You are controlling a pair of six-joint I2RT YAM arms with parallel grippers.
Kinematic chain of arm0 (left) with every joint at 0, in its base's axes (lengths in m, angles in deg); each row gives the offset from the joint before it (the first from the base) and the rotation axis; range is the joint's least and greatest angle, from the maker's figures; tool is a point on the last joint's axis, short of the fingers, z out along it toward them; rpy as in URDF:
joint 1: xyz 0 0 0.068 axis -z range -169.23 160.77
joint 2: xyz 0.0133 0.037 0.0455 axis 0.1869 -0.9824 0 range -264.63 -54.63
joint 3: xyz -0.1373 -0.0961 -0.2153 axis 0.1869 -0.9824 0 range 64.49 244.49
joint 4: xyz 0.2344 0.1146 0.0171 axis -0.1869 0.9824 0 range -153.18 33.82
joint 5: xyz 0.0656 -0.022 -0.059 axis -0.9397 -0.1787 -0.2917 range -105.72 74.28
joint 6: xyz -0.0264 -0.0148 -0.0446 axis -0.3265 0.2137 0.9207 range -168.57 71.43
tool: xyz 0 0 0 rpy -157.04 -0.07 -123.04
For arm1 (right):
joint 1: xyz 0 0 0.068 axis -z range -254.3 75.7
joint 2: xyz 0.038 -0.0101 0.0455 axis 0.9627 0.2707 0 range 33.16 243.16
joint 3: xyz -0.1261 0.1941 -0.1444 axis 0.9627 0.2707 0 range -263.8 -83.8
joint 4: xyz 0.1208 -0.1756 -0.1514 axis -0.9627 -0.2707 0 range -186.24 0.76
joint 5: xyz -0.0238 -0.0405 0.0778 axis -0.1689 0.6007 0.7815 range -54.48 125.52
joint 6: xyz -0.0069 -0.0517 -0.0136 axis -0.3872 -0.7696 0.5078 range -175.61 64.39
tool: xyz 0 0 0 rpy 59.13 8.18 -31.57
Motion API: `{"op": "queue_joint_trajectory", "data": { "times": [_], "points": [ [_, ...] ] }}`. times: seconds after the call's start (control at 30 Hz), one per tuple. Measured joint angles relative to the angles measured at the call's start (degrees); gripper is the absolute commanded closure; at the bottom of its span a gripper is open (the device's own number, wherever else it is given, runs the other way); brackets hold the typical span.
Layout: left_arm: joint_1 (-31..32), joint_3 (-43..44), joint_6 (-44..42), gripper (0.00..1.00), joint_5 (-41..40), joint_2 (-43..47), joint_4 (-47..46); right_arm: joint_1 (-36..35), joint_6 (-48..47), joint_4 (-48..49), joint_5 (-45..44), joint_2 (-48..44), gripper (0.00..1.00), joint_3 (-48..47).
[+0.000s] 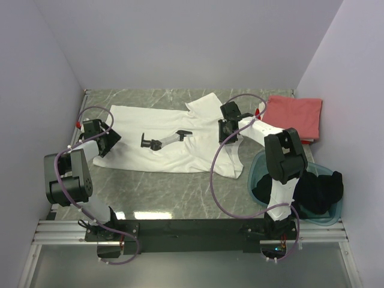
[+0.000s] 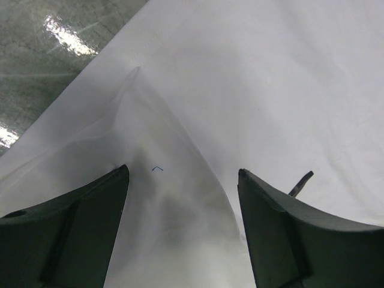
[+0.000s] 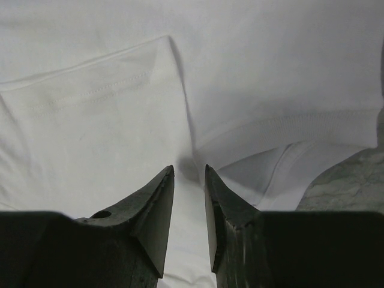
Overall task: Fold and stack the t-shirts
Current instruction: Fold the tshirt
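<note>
Your left gripper (image 2: 183, 171) stands with jaws wide apart over the large white t-shirt (image 1: 174, 135), at its left edge. Your right gripper (image 3: 189, 171) sits at the shirt's right side by the collar; its jaws leave only a thin gap with cloth showing in it, and you cannot tell if they pinch it. The shirt lies spread on a grey marbled table (image 1: 168, 192) between pale lilac walls. Right of it lie a folded salmon-pink t-shirt (image 1: 294, 114) and a teal tub (image 1: 257, 167) holding a black t-shirt (image 1: 321, 191). Both arms reach forward, wrists bent down onto the shirt.
</note>
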Motion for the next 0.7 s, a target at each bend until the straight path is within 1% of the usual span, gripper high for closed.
{"op": "queue_joint_trajectory", "data": {
  "times": [0.7],
  "points": [
    [0.0,0.0,-0.8,0.2,0.4,0.0,0.0,0.0,-0.2,0.0,1.9,0.5,0.68,0.0]
  ]
}}
